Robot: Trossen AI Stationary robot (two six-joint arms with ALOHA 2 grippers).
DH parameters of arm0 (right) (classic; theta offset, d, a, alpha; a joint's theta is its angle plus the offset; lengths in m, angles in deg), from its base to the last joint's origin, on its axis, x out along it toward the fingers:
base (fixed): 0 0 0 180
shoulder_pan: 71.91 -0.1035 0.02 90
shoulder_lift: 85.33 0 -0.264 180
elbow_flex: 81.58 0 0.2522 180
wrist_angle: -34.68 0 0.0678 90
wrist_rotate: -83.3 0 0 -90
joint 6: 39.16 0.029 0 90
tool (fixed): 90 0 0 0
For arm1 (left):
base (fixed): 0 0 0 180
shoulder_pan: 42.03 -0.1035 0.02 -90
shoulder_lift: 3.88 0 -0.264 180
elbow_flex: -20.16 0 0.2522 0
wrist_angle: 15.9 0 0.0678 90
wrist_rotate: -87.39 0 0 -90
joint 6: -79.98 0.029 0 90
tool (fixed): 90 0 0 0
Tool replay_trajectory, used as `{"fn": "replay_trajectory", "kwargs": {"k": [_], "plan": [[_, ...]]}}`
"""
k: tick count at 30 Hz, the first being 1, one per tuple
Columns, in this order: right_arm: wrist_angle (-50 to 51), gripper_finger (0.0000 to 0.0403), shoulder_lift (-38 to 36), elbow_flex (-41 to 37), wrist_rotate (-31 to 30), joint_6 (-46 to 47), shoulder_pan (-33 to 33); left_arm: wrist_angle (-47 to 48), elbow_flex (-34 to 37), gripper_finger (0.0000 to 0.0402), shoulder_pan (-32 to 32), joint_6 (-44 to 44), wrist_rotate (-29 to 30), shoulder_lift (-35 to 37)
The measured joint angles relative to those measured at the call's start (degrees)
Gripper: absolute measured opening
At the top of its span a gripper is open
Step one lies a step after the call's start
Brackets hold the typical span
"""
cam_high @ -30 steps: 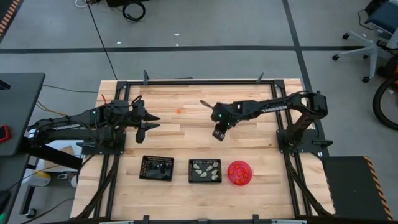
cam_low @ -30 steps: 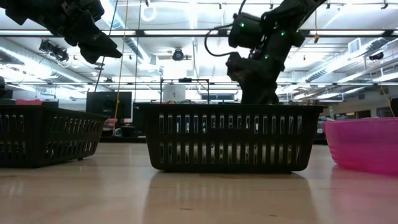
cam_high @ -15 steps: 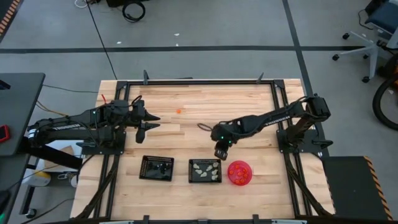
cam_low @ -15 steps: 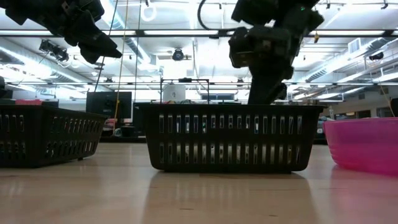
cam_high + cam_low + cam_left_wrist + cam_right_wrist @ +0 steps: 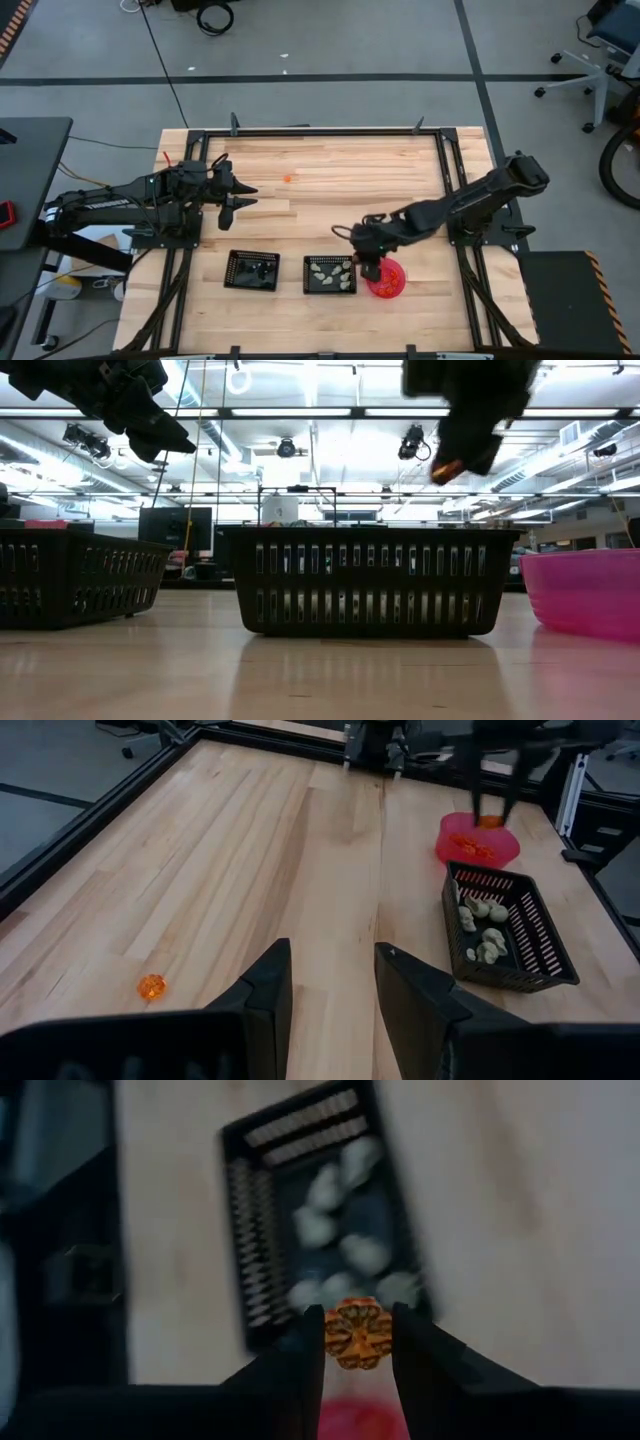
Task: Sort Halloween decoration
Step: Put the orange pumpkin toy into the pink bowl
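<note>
My right gripper (image 5: 372, 262) hangs above the table's near part, between the middle black mesh tray (image 5: 330, 274) of pale trinkets and the round pink bowl (image 5: 386, 278) of orange ones. It is shut on a small orange trinket (image 5: 357, 1332), which also shows in the low view (image 5: 446, 468). One more orange trinket (image 5: 288, 179) lies on the far part of the table (image 5: 151, 986). My left gripper (image 5: 243, 196) waits open above the table's left side. The left mesh tray (image 5: 252, 270) holds dark trinkets. My right gripper pinches the orange trinket (image 5: 357, 1332) between its two fingertips (image 5: 308, 1342), pointing down from above. The trinket is lifted clear, well above the tray rims (image 5: 446, 468).
The three containers stand in a row along the table's near edge. A black metal frame (image 5: 320, 131) runs round the table. Bare wood lies in the middle and far part. Desks and monitors stand in the room behind.
My right gripper, keeping its hold on the orange trinket, has swept from the table's middle toward the near edge and now hangs between the middle tray and the pink bowl. My left arm has kept still.
</note>
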Motion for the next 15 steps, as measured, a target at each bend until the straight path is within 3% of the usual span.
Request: {"fn": "replay_trajectory", "kwargs": {"k": [6,15], "plan": [[4.7,0.0105,-0.7,0.0,5.9,4.5,-5.3,0.0,0.0,0.0116,0.0,0.0,0.0,0.0],[15.3,0.0105,-0.7,0.0,2.3,13.0,-9.3,0.0,0.0,0.0116,0.0,-0.3,0.0,0.0]]}}
